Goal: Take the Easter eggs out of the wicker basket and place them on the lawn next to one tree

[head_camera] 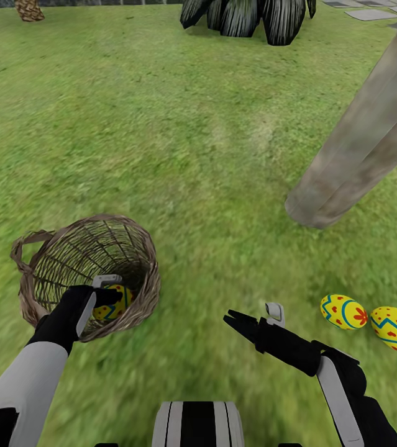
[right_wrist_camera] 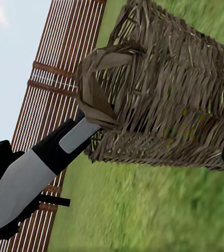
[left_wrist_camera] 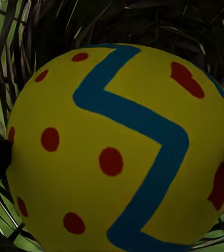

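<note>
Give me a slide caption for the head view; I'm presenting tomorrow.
Left gripper reaches into the wicker basket for the last egg; two eggs lie near the tree.

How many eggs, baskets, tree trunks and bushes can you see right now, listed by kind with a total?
Eggs: 3, one inside the basket at the left gripper, two on the grass near the trunk.
Baskets: 1.
Tree trunks: 2.
Dark bushes: 1.
Total: 7.

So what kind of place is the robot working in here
Most likely a garden or backyard: green lawn all around, a thick mottled tree trunk rising from the grass, and a brown slatted wooden fence against the sky in the right wrist view.
</note>
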### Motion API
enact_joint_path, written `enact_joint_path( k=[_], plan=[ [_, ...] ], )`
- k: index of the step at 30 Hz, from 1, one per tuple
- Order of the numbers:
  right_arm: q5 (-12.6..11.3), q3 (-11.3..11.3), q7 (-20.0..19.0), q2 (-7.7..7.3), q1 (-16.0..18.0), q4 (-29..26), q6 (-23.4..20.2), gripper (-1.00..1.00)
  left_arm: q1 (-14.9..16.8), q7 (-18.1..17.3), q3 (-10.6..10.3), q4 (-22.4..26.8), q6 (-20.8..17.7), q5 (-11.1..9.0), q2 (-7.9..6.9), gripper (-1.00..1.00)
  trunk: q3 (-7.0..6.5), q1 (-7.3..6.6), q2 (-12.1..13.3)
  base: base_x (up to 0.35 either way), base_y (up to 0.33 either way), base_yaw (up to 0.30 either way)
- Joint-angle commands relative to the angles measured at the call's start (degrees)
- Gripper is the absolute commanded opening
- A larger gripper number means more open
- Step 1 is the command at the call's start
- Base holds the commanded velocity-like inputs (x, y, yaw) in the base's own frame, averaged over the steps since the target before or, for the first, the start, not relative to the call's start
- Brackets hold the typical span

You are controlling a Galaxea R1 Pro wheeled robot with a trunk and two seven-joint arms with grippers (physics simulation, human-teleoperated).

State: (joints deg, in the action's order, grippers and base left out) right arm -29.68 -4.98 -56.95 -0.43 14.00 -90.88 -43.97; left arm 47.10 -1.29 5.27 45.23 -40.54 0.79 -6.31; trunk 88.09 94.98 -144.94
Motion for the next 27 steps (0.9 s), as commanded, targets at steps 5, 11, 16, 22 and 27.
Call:
enact_joint_path(
  k=[5,11,16,22,27],
  plan=[
    [-0.2,0.0,0.0,-0.01,0.0,0.0,-0.3,1.0,0.0,-0.2,0.2,-0.3,-0.4,0.0,0.0,-1.0,-0.63,-0.09,0.0,0.0,0.0,0.0],
    [-0.2,0.0,-0.1,-0.01,0.0,0.0,-0.3,1.0,0.0,-0.2,0.2,-0.2,-0.4,0.0,-0.01,-1.0,-0.85,-0.11,0.0,0.0,0.0,0.0],
    [-0.2,0.0,0.0,-0.01,0.0,0.0,-0.3,1.0,0.0,-0.3,0.3,-0.5,-0.5,0.0,-0.01,-1.0,-1.3,-0.16,0.1,0.0,0.0,0.0],
    [-0.2,0.0,0.0,-0.01,0.0,0.0,-0.3,1.0,0.0,-0.3,0.3,-0.6,-0.7,0.2,-0.02,-1.0,-2.63,-0.32,0.1,0.0,0.0,0.0],
    [-0.2,0.0,0.0,-0.01,0.1,0.0,-0.3,1.0,0.0,-0.4,0.3,-0.6,-1.0,0.3,-0.02,-1.0,-3.73,-0.45,0.2,0.0,0.0,0.0]
  ],
)
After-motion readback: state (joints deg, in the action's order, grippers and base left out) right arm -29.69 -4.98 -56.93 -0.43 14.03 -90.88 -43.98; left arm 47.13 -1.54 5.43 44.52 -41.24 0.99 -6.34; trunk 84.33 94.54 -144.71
